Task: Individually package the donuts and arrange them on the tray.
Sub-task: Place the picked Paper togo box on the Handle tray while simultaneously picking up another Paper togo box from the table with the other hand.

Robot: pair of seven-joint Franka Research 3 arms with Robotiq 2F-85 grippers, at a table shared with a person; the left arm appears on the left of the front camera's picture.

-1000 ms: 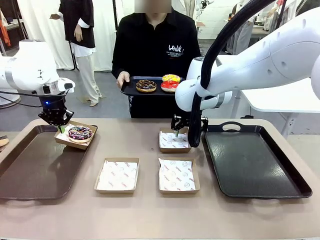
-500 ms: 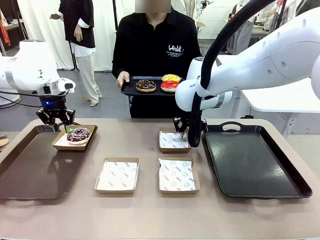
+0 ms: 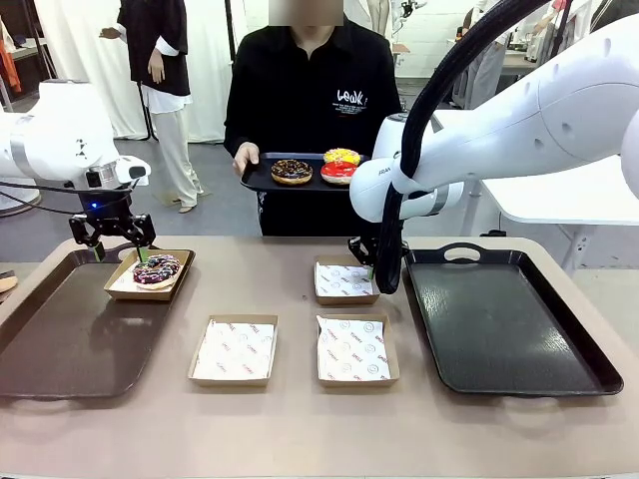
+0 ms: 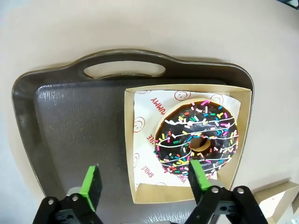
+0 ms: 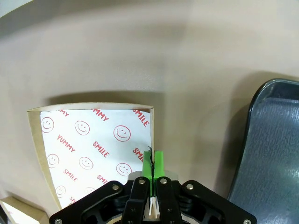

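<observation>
The left end effector [image 3: 118, 252] [image 4: 145, 179] hangs spread wide over the sprinkled donut [image 3: 157, 269] [image 4: 196, 140], which sits in a paper box [image 3: 125, 289] [image 4: 187, 87] at the far corner of the left tray [image 3: 60, 349] [image 4: 70, 121]. The right end effector [image 3: 369, 269] [image 5: 152, 163] pinches the side wall of an empty box [image 3: 344, 282] [image 5: 88, 149] on the bench [image 3: 300, 429] — just beside the right tray [image 3: 499, 329] [image 5: 275, 140]. Three more donuts [image 3: 292, 171] lie on a black tray [image 3: 255, 180] held by the person.

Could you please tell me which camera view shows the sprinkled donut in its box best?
The left wrist view: it looks down on the sprinkled donut in its box. The front view shows it small and oblique; the right wrist view faces another, empty box.
</observation>
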